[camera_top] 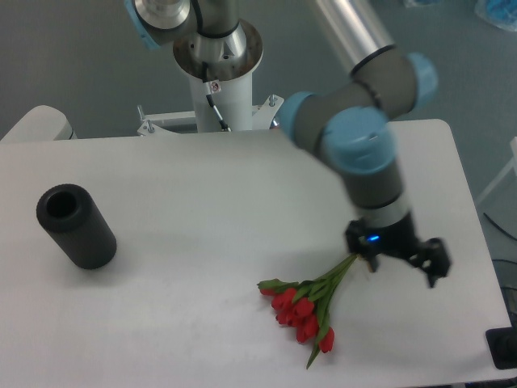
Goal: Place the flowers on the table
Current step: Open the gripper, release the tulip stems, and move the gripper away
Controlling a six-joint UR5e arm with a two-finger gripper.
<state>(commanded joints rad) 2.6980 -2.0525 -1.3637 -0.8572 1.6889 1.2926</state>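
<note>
The flowers [303,311], a small bunch of red tulips with green leaves and stems, lie flat on the white table [210,218] at the front right. Their blooms point toward the front edge and their stems point back right. My gripper [403,266] hangs just right of the stem tips, well above the table. Its jaws stand wide apart and hold nothing. The stem ends appear next to the left finger [372,260] in the picture; I cannot tell whether they touch it.
A black cylinder [75,225] stands upright at the left of the table. The arm's white base column [216,85] stands at the back edge. The table's right edge [477,242] runs close to my gripper.
</note>
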